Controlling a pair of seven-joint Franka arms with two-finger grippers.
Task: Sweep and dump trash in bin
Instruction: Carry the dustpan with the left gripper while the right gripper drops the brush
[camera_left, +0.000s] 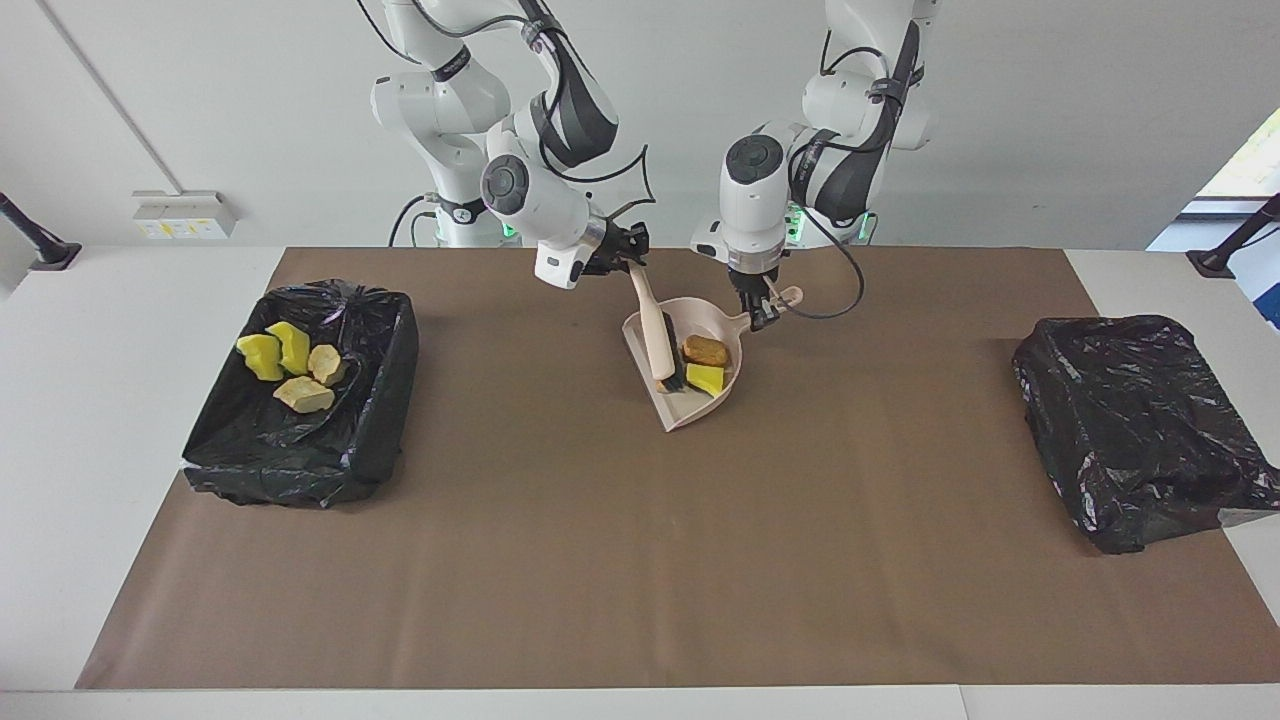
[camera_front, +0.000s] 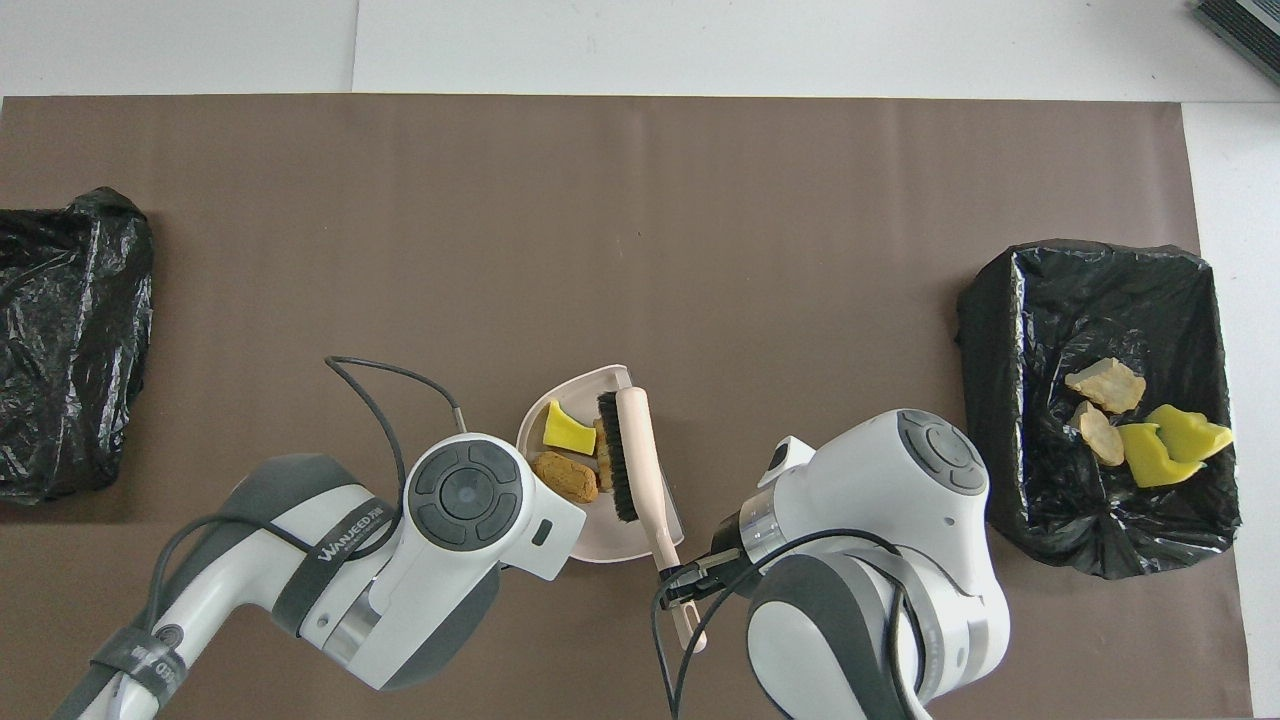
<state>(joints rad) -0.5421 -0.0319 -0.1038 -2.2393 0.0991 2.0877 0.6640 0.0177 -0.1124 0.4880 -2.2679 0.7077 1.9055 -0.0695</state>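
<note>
3 yellow and brown trash bits (camera_left: 705, 365) in beige plastic dustpan (camera_left: 722, 390) pinched by left gripper (camera_left: 763, 312), right gripper (camera_left: 628, 262) clamping beige wooden brush (camera_left: 655, 335) beside them.

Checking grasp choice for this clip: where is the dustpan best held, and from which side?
By its handle, from above, as the left gripper does, shut on it. The handle sticks out of the dustpan toward the robots, away from the open lip, leaving the brush room to sweep trash in.

My two arms are glossy white with dark grey joint sleeves and round grey caps; black cables loop off each wrist. One forearm band reads "WANJEED", and green lights glow at both bases.
</note>
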